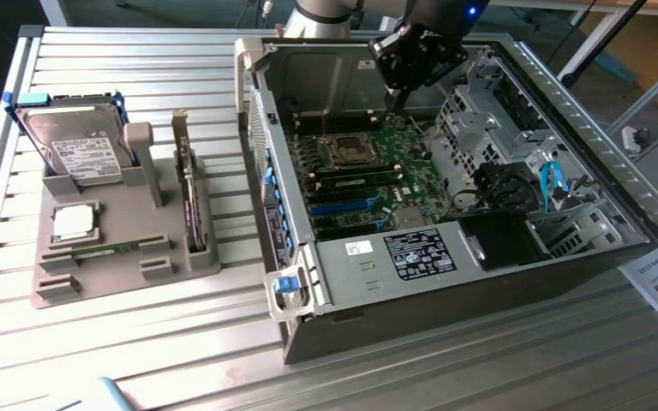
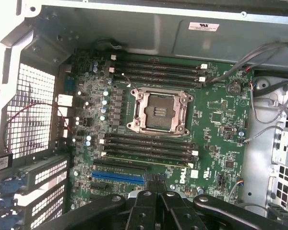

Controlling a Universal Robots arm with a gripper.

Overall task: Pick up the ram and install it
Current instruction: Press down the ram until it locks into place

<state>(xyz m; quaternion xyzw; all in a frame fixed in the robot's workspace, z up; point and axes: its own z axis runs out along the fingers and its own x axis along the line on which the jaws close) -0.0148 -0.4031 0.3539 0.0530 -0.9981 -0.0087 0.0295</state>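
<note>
The claw [image 1: 397, 107] is hanging inside the open computer case [image 1: 558, 257], above the motherboard [image 1: 415, 184], with its fingers clenched together and nothing between them. In the wrist view the claw [image 2: 156, 184] is pointing down towards the bank of memory slots [image 2: 149, 146] beside the empty processor socket [image 2: 158, 111], well clear of the board and not touching it.

The ram [image 1: 110, 249] appears to be lying in a shallow groove of the grey parts tray [image 1: 66, 291], which is sitting towards the surface's [image 1: 134, 360] edge on the exterior view's left, well apart from the case. It is showing as a thin green strip just in front of the silver processor chip [image 1: 72, 221]. The hard drive [image 1: 78, 150] and the bracketed card [image 1: 195, 214] are standing in the same tray.

Judging from this, the pick is not yet under way: the claw is empty and far from the tray, so both the grasp and the seating are looking undone. One doubt is standing: the outermost slot of that bank is showing a pale green line [image 2: 149, 160] along its length, which may be a stick already seated there, and I cannot tell for certain.
</note>
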